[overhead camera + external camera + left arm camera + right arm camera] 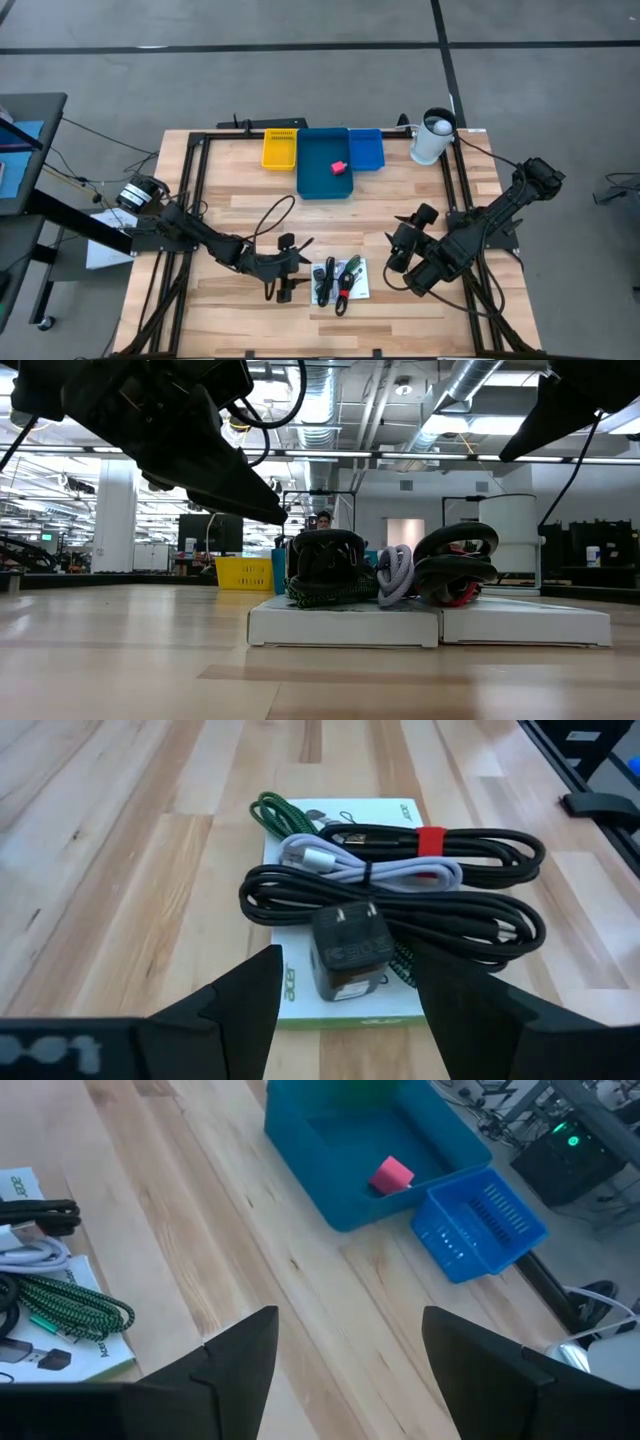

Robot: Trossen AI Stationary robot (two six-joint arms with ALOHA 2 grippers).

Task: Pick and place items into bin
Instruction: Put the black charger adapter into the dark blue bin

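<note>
The items lie in one heap near the table's front: white printed boxes (pixel 300 982) under coiled black cables (pixel 470 915), a white cable (pixel 385 870), a green braided cable (pixel 275 815) and a black plug (pixel 350 952). My left gripper (pixel 297 268) stands open just left of the heap, its fingers (pixel 240 1010) on either side of the plug's near end, touching nothing. My right gripper (pixel 393 255) hangs open above the table right of the heap (pixel 338 280). The blue bin (pixel 325 180) at the far middle holds a pink-red block (pixel 339 167).
A yellow basket (pixel 280 148) stands at the bin's left and a small blue basket (pixel 366 148) at its right. A white cylinder (pixel 432 138) stands at the far right. Bare wood lies between the heap and the bin. Black frame rails (pixel 455 190) run along the table's sides.
</note>
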